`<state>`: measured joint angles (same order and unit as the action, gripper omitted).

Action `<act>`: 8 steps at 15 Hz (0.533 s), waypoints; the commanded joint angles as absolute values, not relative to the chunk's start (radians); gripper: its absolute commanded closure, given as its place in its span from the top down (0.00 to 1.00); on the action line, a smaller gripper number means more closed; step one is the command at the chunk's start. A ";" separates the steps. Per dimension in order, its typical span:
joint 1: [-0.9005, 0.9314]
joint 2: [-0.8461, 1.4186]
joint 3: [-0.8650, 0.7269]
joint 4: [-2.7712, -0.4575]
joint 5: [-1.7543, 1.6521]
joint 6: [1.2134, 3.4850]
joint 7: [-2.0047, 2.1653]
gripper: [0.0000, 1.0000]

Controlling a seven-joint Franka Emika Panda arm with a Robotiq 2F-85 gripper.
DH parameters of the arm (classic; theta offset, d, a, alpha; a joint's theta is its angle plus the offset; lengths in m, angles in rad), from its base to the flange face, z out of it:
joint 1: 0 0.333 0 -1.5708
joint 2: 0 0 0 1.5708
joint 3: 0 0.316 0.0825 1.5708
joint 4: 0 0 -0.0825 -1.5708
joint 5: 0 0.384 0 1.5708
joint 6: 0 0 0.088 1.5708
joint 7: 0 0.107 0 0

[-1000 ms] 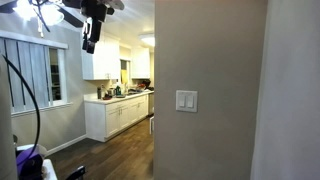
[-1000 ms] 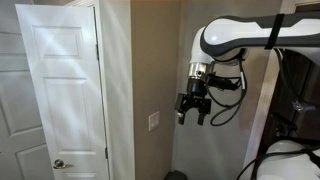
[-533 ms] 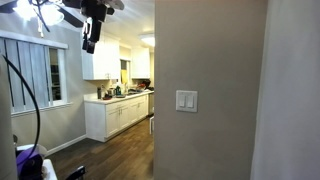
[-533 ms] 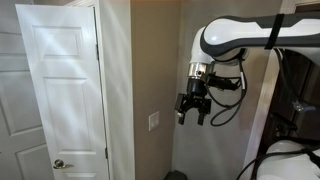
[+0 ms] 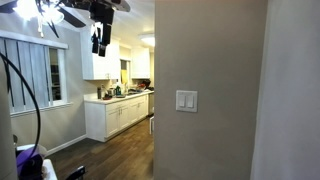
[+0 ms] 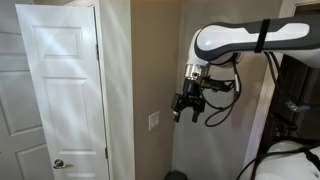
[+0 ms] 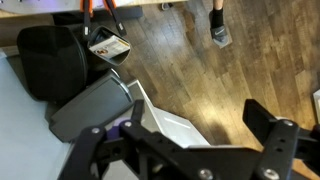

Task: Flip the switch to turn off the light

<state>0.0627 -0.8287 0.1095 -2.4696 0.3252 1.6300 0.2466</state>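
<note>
**Gripper held off the wall, above the level of the switch**

The beige wall (image 6: 150,60) rises just beside the gripper in both exterior views. The white panelled door (image 6: 60,90) stands beyond that wall, on the far side from the gripper. The white arm (image 6: 240,38) reaches in from above and behind and carries the gripper (image 6: 187,110) with its fingers pointing down. The fingers are spread, with nothing between them. The wrist view confirms this: the dark fingers (image 7: 275,135) stand wide apart over a wooden floor (image 7: 200,60).

The switch (image 6: 154,121) is a small white plate set in the wall. It sits a little lower than the fingertips and to their wall side, near them but not touched. In an exterior view the switch (image 5: 186,100) shows two side-by-side paddles. There the gripper (image 5: 98,44) appears high up and well apart from it. White kitchen cabinets (image 5: 115,118) lie below the gripper in the background.
</note>
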 commanded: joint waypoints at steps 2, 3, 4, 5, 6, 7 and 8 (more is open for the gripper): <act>0.027 -0.708 0.090 -2.435 0.275 1.831 0.134 1.00; 0.020 -0.688 0.080 -2.435 0.263 1.893 0.116 0.81; 0.023 -0.660 0.056 -2.435 0.267 1.950 0.085 0.73; 0.022 -0.635 0.039 -2.435 0.266 2.009 0.060 0.67; 0.027 -0.601 0.017 -2.431 0.275 2.063 0.026 0.59; 0.033 -0.573 -0.002 -2.427 0.284 2.107 0.001 0.53; 0.042 -0.536 -0.022 -2.419 0.294 2.149 -0.031 0.45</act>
<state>0.0282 -0.6402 0.0257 -2.4562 0.2783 2.0523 0.0593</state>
